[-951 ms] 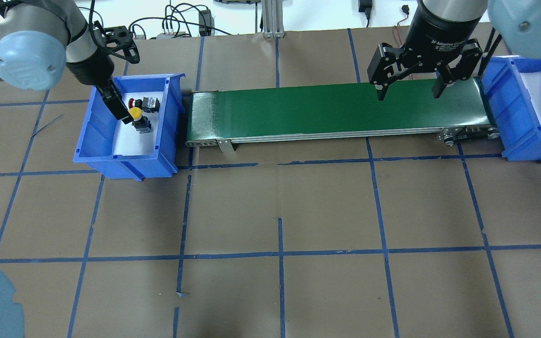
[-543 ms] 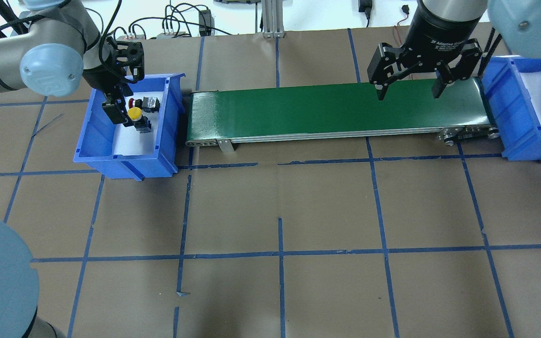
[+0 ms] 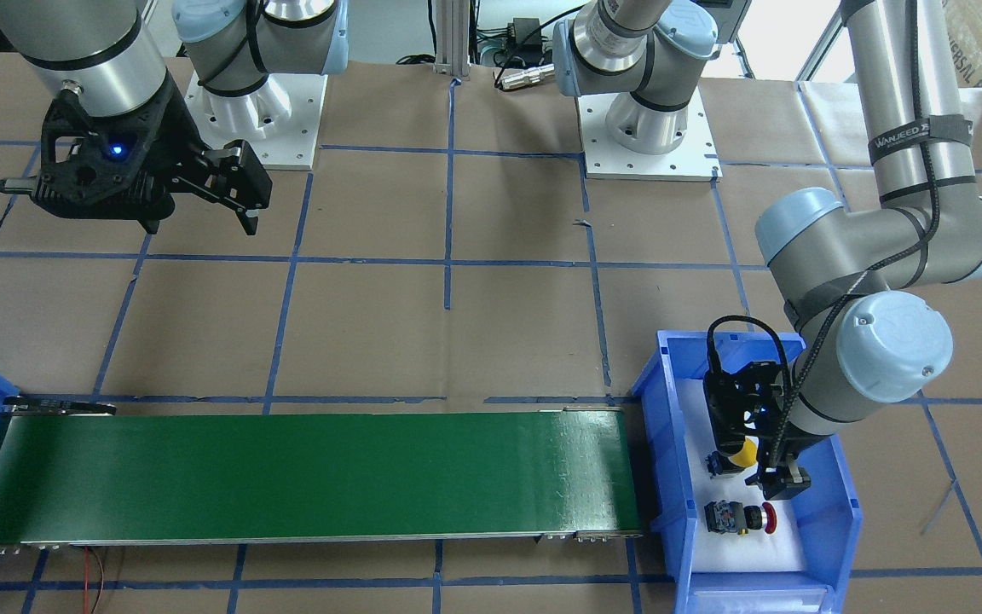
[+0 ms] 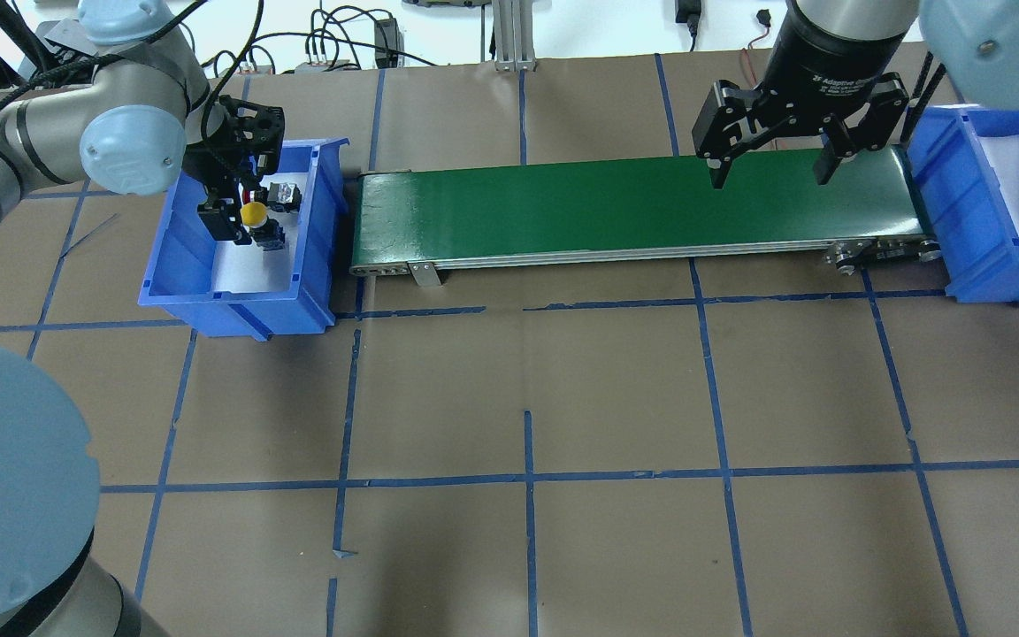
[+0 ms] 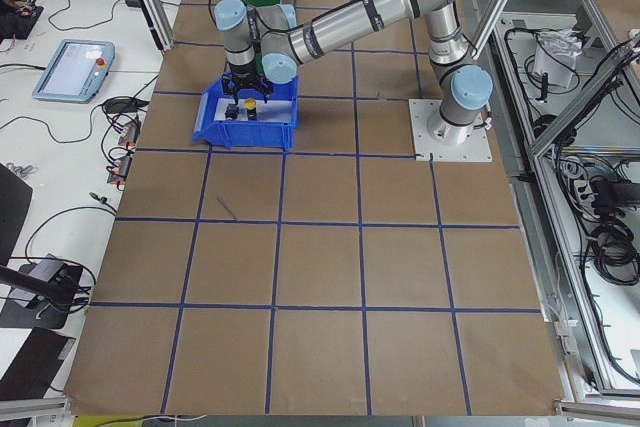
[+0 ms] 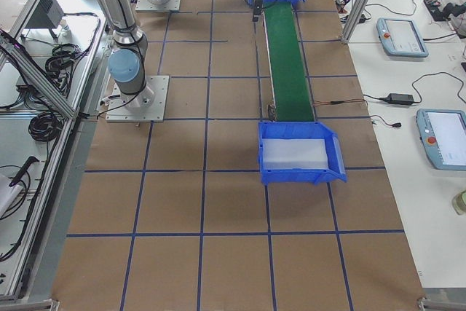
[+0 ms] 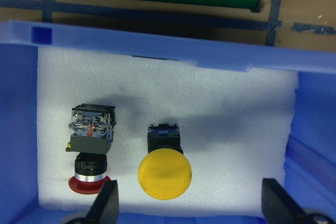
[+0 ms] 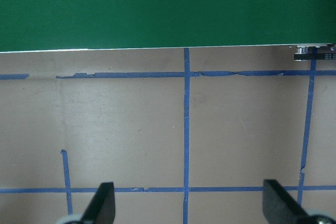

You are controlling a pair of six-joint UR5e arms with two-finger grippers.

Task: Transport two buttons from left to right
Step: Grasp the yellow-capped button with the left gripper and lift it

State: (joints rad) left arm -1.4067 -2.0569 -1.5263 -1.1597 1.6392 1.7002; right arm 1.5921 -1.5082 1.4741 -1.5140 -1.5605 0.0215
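Straddling yellow btn [image 7: 165,173], left end effector [image 7: 190,187] spread wide; gap plain on wrist cam.

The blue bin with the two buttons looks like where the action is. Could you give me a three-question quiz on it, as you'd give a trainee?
1. Multiple choice: the yellow button and the red button lie A) on the bare table, B) on white foam in the blue bin, C) in a cardboard box.
2. True or false: the left gripper is shut on the yellow button.
3. Short answer: how many buttons are on the green belt?
Key: 1 B. 2 False; its fingers stand wide apart and grip nothing. 3 None.
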